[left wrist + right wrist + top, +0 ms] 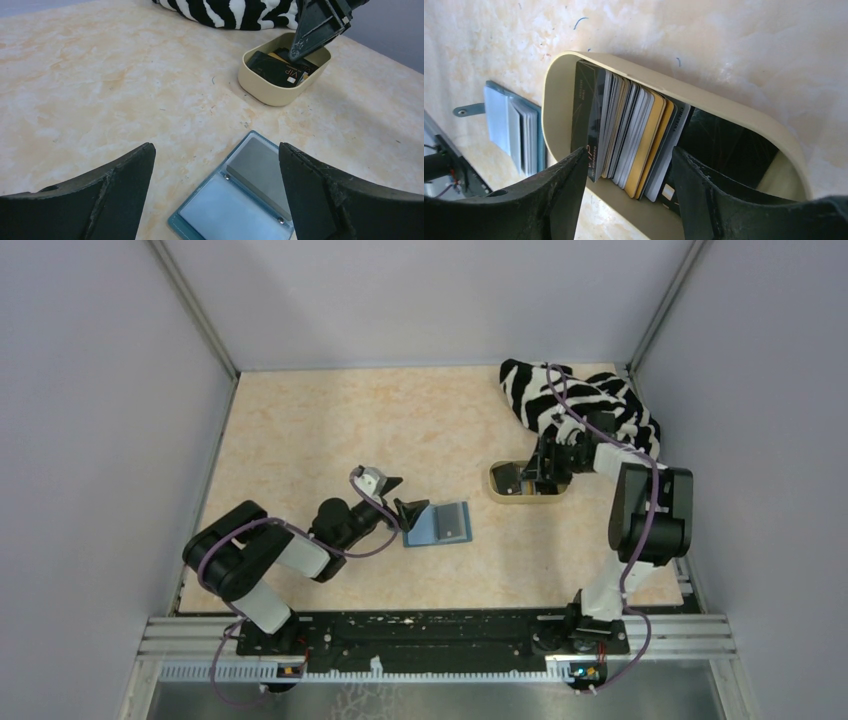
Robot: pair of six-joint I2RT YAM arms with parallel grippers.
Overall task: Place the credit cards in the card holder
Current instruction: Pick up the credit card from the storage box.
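Observation:
The card holder (437, 524) is a teal case lying open like a booklet on the table, its clear sleeves showing (245, 195); its edge also shows in the right wrist view (516, 130). My left gripper (395, 502) hovers just left of it, jaws wide open and empty (216, 150). The credit cards (629, 135), black, grey and orange-gold, stand packed on edge in a tan oval tray (724, 107). My right gripper (630, 152) is open over the tray (500, 480), one finger on each side of the stack, not pinching it. The cards (277, 67) also show in the left wrist view.
A zebra-striped cloth (580, 405) is heaped at the back right, just behind the tray (270, 92). Grey walls close in the table on three sides. A metal rail with both arm bases runs along the near edge (430, 630).

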